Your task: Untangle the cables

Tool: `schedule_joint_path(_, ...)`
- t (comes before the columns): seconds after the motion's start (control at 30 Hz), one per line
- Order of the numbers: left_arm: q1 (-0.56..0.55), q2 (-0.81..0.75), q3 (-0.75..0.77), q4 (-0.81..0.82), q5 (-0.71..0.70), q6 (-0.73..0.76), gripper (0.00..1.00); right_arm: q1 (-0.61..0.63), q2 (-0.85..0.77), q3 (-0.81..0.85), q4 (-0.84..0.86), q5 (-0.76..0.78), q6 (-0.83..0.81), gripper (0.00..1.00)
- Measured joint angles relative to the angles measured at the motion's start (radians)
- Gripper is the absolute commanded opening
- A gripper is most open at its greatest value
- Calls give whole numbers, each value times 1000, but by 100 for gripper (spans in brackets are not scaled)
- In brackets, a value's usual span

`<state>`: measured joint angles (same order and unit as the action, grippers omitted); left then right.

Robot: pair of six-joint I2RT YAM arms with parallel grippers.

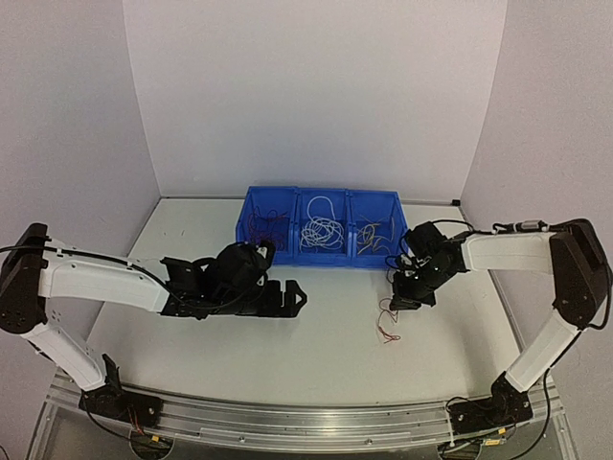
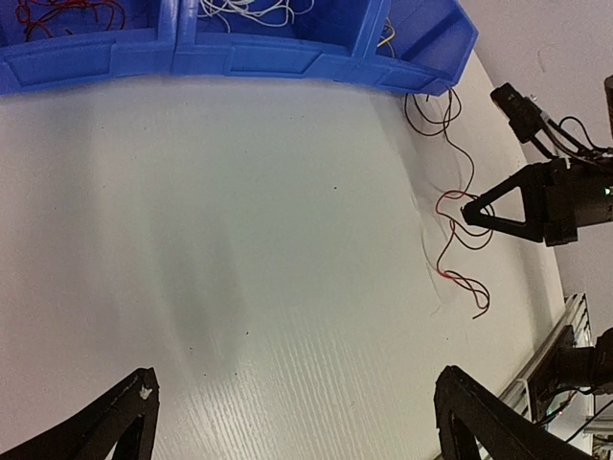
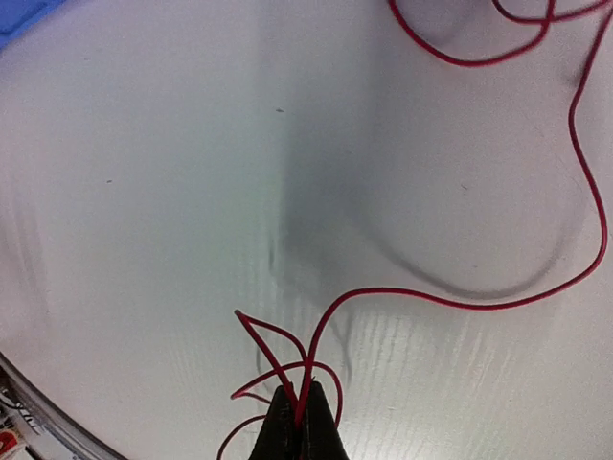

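Red wire point(image 3: 450, 302), thin and plastic-coated, lies in loose curls on the pale tabletop point(image 1: 192, 316) just in front of the right end of a blue plastic bin point(image 1: 316, 190). The right tool point(image 3: 305, 422) is closed on a small cluster of its loops, pinching them at the very tips. The left tool point(image 2: 297, 412) stands wide open above bare tabletop, well apart from the wire and holding nothing. Inside the bin's three compartments sit more wires: a red bunch point(image 1: 268, 225) on the left, a white coil point(image 1: 321, 232) in the middle and a yellow-orange bunch point(image 1: 374, 235) on the right. Such a strand is likely very light and limp, with a springy memory that keeps its kinks, so it should lift easily yet drag any snagged neighbour along. Its smooth jacket may slip from a shallow pinch. A single run away from the crossings looks the safer place to hold. A darker strand point(image 2: 426, 105) loops near the bin's corner; whether it is caught in the red one I cannot tell.
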<state>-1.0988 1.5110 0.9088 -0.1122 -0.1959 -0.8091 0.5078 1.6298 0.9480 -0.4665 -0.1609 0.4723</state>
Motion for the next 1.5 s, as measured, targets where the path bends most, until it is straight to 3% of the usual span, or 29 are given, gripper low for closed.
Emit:
schedule_joint_path(0.17, 0, -60, -44, 18, -17, 25, 100, 7, -88, 51, 2, -190, -88, 0)
schedule_joint_path(0.37, 0, -147, -99, 139, 40, 169, 100, 24, -260, 136, 8, -434, -133, 0)
schedule_joint_path(0.6, 0, -202, -133, 269, 113, 294, 100, 33, -292, 292, 25, -572, -118, 0)
schedule_joint_path(0.83, -2, -304, -195, 240, 26, 256, 100, 55, -147, 534, 38, -604, -99, 0)
schedule_joint_path(1.1, -2, -496, -338, 54, -167, 58, 100, 107, 102, 837, 34, -618, -86, 0)
schedule_joint_path(1.5, -2, -486, -350, -117, -296, -112, 100, 131, 475, 1358, 41, -579, -79, 0)
